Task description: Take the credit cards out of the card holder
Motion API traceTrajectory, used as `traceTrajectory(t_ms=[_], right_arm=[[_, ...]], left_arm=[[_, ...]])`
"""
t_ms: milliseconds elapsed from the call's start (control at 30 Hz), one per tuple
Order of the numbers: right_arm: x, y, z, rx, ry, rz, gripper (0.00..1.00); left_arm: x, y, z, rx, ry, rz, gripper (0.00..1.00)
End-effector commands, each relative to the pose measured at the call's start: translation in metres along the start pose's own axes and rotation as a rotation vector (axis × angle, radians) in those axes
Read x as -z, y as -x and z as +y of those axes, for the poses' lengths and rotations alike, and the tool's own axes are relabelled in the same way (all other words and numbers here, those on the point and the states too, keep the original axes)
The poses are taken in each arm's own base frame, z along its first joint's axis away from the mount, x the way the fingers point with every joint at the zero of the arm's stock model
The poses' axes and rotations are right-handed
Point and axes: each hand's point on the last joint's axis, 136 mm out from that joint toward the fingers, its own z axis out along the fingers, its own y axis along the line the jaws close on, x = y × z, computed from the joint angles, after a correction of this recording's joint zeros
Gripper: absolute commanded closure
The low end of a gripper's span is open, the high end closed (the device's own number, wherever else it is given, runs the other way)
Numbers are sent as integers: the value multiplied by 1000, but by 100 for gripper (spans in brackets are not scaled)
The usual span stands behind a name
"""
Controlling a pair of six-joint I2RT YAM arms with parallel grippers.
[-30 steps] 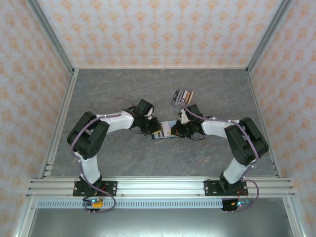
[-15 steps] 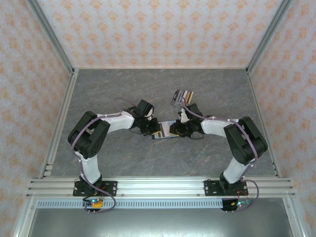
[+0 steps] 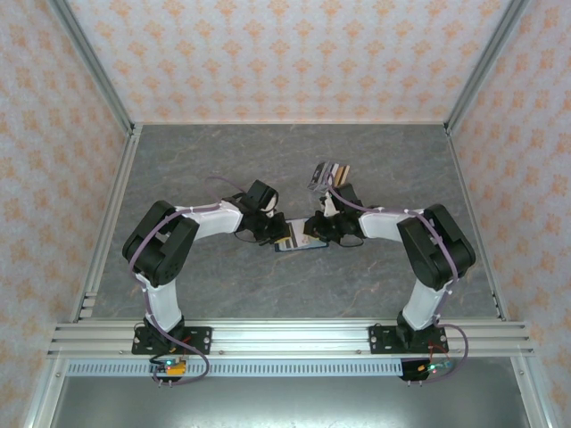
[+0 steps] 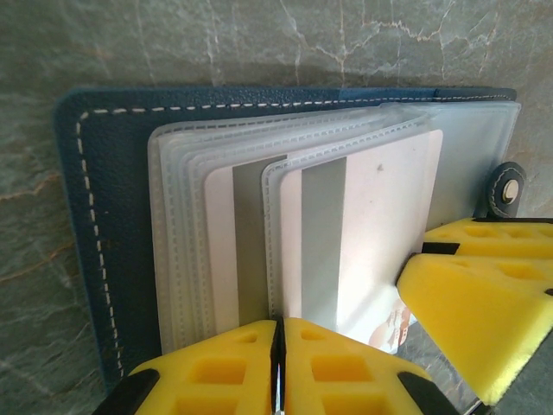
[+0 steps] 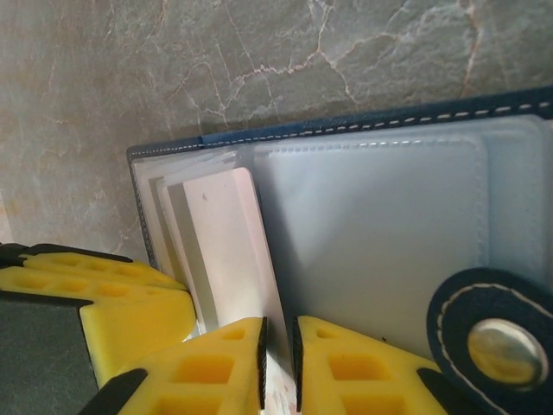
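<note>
The navy-blue card holder (image 3: 299,241) lies open on the table between both arms. In the left wrist view its stitched cover (image 4: 108,216) carries clear sleeves holding white credit cards (image 4: 380,225) with grey stripes. My left gripper (image 4: 276,346) is shut on the edge of one sleeve. My right gripper (image 5: 278,354) is closing on the lower edge of a white card (image 5: 229,251) that sticks out of the sleeves, its jaws a thin gap apart around it. The snap tab (image 5: 497,341) sits to the right of those jaws. From above, the left gripper (image 3: 278,234) and right gripper (image 3: 312,234) meet over the holder.
A striped cluster of flat cards (image 3: 328,172) lies on the grey marble tabletop (image 3: 223,160) just behind the right wrist. Patterned walls and metal rails (image 3: 111,214) enclose the table. The right gripper's yellow fingers (image 4: 484,294) crowd the left wrist view.
The right arm has shifted a little to the left, toward the card holder, and its elbow has drawn in. The left arm and the holder have stayed put.
</note>
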Motion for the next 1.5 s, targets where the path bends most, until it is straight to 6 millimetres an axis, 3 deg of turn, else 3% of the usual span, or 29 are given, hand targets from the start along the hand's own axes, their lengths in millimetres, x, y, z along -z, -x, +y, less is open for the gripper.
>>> traceTrajectory(t_ms=[0,567,700,800,933,1467], right_arm=[[1,15,11,16,42,-42,86],[14,16,-2,-15,128,-65,92],[13,17,-1,-15,137,-62,92],[12,15,-4,-20,130,-55,91],[7,14,-8,-31,120,-43,91],[3,13,-8,-34,131,-23,86]], left_arm=[[-7,-13,37,28,125,33,89],[-8,-14,45,49,126,35,91],[-2,-9,23,34,55,25,91],[12,0,-3,1,-18,-15,91],[27,8,-23,-28,-60,-58,90],[-5,12,-10,-3,-3,-4,90]])
